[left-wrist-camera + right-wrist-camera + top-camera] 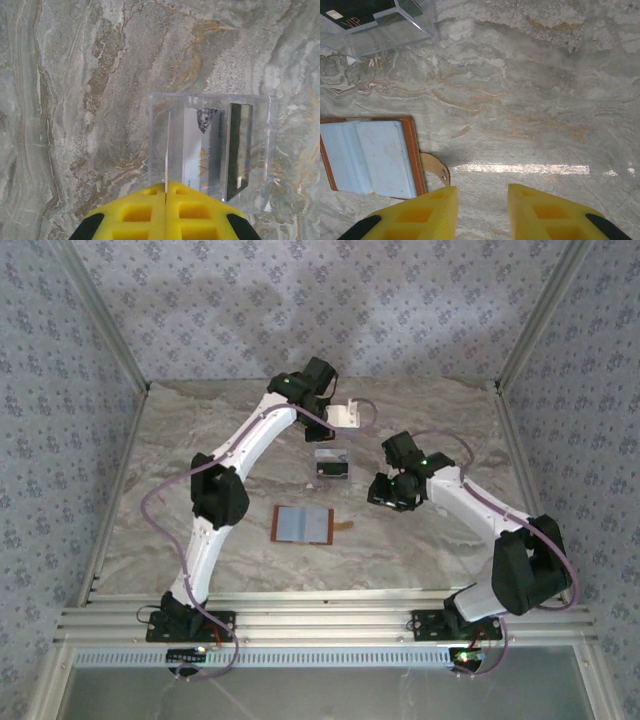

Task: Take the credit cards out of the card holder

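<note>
Nearest the arm bases, we find the card holder [303, 524] lying open and flat on the marble surface [180, 490]. Its grey-blue inside faces up and its strap tab [436, 167] points right. The right gripper [481, 197] hangs just right of that tab. Its 2 fingers [420, 215] are parted, with bare surface between them, and they grip nothing.

Beyond the holder and apart from it stands the clear tray [159, 125]. We note a dark card [355, 15] inside it. In the left wrist view a pale card [202, 155] lettered VIP also shows within the tray. We cannot tell whether these are 2 separate cards.

Farthest out, the left gripper [165, 189] hangs over the tray. Its fingers are closed on a thin whitish card [167, 150], seen edge-on above the tray's left part.
</note>
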Motion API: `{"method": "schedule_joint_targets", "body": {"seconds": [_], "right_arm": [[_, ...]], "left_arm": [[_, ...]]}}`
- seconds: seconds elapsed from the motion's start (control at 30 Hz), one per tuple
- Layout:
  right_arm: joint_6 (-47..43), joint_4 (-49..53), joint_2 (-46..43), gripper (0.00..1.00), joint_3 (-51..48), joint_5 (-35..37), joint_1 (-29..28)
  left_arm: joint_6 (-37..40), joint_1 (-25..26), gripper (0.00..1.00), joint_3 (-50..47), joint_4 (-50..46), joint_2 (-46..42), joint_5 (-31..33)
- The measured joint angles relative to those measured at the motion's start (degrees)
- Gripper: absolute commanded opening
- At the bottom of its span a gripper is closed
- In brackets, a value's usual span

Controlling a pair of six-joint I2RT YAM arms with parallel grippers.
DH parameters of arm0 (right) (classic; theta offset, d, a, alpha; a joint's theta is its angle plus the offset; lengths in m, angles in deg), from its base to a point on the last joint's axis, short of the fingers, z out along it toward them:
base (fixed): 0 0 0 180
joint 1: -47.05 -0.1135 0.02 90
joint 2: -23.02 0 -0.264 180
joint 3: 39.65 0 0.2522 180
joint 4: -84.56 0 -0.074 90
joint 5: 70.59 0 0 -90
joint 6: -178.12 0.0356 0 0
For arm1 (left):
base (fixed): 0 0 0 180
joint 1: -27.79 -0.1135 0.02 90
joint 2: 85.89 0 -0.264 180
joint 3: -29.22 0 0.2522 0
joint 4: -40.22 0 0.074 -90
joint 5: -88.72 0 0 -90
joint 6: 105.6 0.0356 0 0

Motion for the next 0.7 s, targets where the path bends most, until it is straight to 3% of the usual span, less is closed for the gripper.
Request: {"method": "schedule_joint_targets", "body": {"seconds": [0.23,0.7], "right_arm": [[0.0,0.1,-0.3,0.33,-1.4,0.0,0.1],[0.0,0.0,-1.6,0.33,-3.0,-0.6,1.0]], "left_arm": [[1.9,0.1,0.00,5.7,-1.2,3.2,1.4],[3.8,1.2,0.00,6.7,-2.1,7.4,3.0]]}}
